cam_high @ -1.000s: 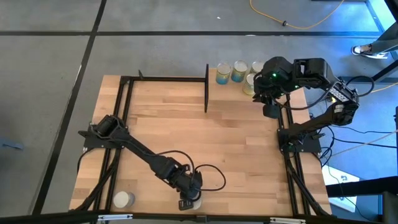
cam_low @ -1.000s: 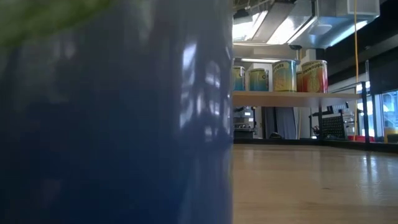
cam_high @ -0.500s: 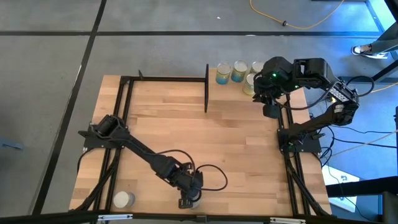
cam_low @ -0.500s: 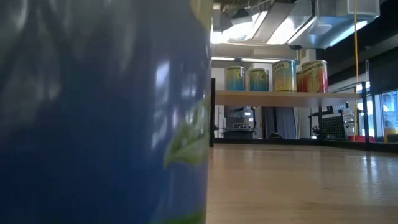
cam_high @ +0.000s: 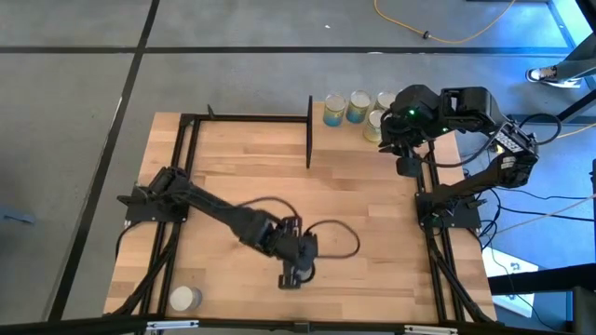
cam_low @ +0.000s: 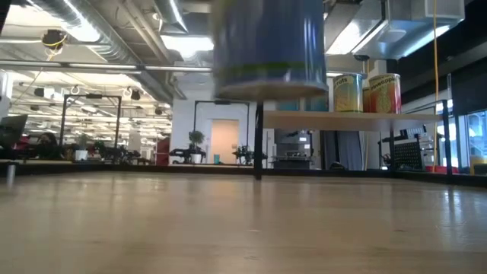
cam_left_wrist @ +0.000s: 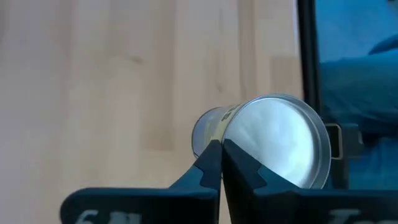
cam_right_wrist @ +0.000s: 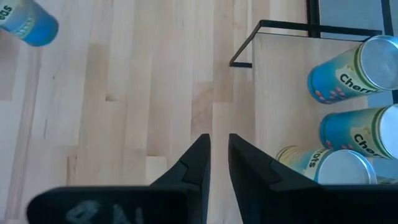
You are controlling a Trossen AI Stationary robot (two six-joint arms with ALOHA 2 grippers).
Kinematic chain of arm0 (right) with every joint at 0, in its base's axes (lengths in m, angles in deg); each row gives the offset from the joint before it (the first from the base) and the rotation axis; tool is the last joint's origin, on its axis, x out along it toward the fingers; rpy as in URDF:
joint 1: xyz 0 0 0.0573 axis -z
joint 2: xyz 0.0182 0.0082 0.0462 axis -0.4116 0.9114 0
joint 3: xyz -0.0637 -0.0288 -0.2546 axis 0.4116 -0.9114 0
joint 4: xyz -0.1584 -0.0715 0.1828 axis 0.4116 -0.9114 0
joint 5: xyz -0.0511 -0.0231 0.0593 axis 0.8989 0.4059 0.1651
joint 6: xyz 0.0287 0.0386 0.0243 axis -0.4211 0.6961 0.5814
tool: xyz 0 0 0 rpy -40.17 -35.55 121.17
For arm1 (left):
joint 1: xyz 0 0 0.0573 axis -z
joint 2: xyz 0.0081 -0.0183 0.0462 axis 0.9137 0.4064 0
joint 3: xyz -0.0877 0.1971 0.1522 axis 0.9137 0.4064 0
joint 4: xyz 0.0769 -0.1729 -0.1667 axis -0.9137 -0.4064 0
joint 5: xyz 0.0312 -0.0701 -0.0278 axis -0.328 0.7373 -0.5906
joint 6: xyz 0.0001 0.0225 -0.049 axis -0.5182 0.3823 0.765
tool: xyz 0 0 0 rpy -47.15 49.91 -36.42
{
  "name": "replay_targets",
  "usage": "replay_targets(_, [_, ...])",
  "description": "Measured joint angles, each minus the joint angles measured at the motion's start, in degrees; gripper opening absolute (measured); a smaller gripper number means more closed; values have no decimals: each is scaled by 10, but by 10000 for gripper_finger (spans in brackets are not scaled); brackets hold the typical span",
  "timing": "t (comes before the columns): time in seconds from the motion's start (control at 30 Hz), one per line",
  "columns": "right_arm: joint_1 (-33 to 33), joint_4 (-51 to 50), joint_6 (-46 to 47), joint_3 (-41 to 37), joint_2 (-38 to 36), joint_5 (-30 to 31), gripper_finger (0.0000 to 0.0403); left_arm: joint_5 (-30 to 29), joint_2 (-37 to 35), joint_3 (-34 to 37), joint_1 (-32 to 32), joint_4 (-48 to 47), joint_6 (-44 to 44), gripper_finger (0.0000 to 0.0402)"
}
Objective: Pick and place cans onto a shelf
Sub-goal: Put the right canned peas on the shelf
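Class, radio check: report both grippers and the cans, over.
Left gripper shut on blue can, lifted. Right gripper open, empty, at shelf. Spare can near-left corner, not in the way.

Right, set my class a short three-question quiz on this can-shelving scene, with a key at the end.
1. True or false: the left gripper holds a blue can clear of the table.
2. Multiple choice: the right gripper is (A) over the table's middle, (B) beside the shelf, open and empty, (C) shut on an orange can.
3. Where does the lone can that stands on the table sit in the high view?
Key: 1 true; 2 B; 3 at the table's bottom left corner.
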Motion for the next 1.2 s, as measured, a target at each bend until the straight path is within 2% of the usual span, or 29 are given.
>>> replay_targets(0.3, [0, 0, -26, 0, -27, 0, 60, -18, -1, -156, -95, -125, -95, 0])
replay_targets(0.57, [0, 0, -26, 0, -61, 0, 60, 34, -1, -263, -217, -143, -160, 0])
replay_targets(0.87, [0, 0, -25, 0, -81, 7, 60, 85, -2, -265, -342, -67, -223, 0])
replay_targets(1.03, [0, 0, -25, 0, -79, 6, 60, 83, -2, -265, -374, -28, -251, 0])
replay_targets(1.2, [0, 0, -25, 0, -78, 6, 60, 60, -2, -265, -397, -44, -260, 0])
